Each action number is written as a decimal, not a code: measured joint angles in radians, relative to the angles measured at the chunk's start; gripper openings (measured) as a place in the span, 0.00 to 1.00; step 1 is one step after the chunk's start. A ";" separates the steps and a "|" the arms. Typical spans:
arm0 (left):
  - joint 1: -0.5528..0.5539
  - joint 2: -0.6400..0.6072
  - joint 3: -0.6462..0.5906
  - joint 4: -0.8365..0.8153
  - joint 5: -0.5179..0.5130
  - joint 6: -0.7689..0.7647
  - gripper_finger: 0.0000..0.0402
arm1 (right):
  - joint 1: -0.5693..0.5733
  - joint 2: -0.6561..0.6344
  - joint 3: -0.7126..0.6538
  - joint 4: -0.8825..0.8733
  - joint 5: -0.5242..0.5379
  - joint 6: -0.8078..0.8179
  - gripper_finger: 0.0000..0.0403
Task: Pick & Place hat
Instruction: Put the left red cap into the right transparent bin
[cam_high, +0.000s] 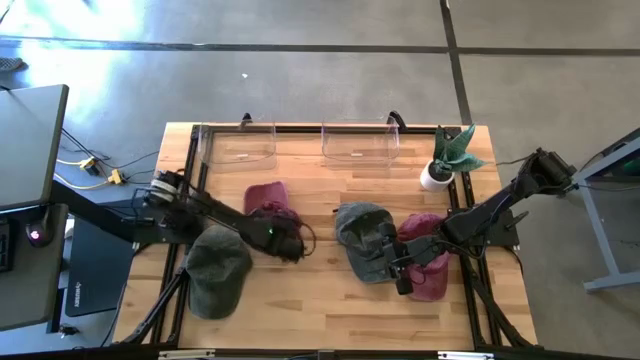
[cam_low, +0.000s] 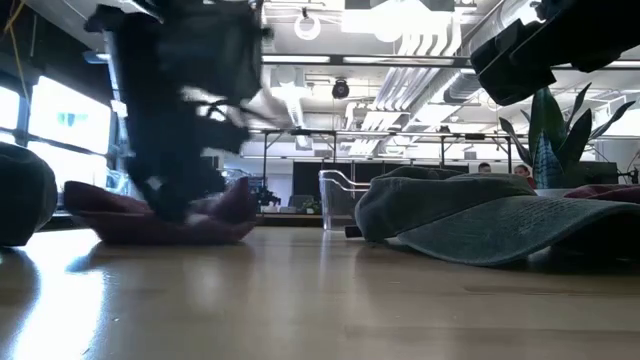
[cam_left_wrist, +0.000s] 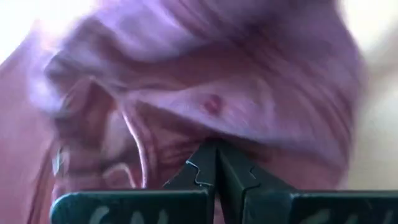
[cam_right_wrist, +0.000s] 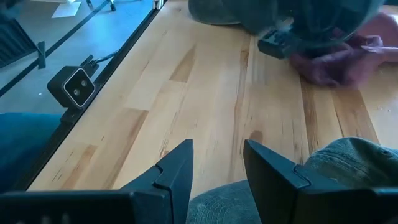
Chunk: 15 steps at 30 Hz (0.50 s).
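A maroon hat (cam_high: 266, 198) lies left of the table's middle, its underside on the wood in the low view (cam_low: 160, 222). My left gripper (cam_high: 287, 243) is shut on its crown (cam_left_wrist: 205, 74). A grey-green hat (cam_high: 365, 240) rests at the middle. My right gripper (cam_high: 404, 276) is open and hovers at that hat's near right edge (cam_right_wrist: 348, 163), fingers apart (cam_right_wrist: 217, 155). A second maroon hat (cam_high: 428, 262) lies under the right arm. A dark green hat (cam_high: 215, 270) sits near the left front corner. My left gripper pinches a bunched fold of the maroon hat's crown cloth (cam_left_wrist: 214, 134) between its two shut fingers, close to the crown button (cam_left_wrist: 211, 104). It comes slanting down from the table's left. The hat rests on the table. Whether my right gripper touches the grey-green hat, I cannot tell.
Two clear plastic bins (cam_high: 240, 147) (cam_high: 360, 142) stand along the far edge. A potted plant (cam_high: 445, 160) stands at the far right corner. A small camera (cam_right_wrist: 74, 87) sits at the table's edge. Bare wood (cam_high: 320, 290) lies along the near edge between the hats.
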 joint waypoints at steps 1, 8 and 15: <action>0.006 -0.001 0.001 0.101 0.048 0.049 0.00 | 0.000 0.000 0.000 0.000 0.000 0.000 0.34; -0.019 0.014 0.117 0.488 0.352 0.347 0.00 | 0.000 0.000 0.000 -0.027 0.005 0.007 0.34; -0.104 0.004 0.303 0.272 0.143 0.418 0.00 | 0.013 0.015 0.000 0.002 -0.038 0.011 0.34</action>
